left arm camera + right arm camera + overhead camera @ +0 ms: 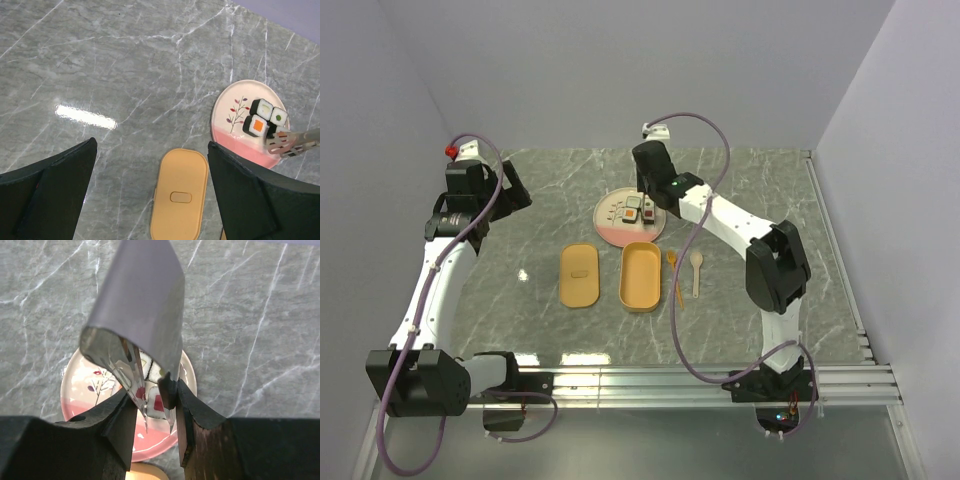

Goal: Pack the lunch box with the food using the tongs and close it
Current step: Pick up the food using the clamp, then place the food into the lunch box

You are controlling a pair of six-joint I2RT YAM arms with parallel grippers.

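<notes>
- Top external view: the right hand (642, 196) hangs over the round pink-and-cream plate (610, 222) at the far middle of the grey marble counter (520, 290). The small dark sushi roll pieces (638, 210) sit on the plate's right half. Nearer the arms, the tan-orange oblong plastic lunch box base (640, 274) lies open, with its flat matching lid (579, 275) just beside it on the left. An orange spoon (674, 266) and a beige spoon (696, 270) lie to the right of the base. The left hand (480, 185) waits well apart at the far left.
- Left wrist view: the left hand's fingers (47, 192) stand wide apart with nothing between them. The tips of the long thin grey metal tongs (290, 143) reach in from the right, touching or nearly touching the red-centred roll.
- Right wrist view: the right hand (154, 400) is clamped on the tongs (135, 315), their arms squeezed close together over the rolls. Whether a roll is already pinched cannot be told.
- Judged procedure: straddle one roll only, clear of its neighbours. Squeeze enough to hold, not crush. Lift straight up before carrying toward the base, and keep the tips level.
</notes>
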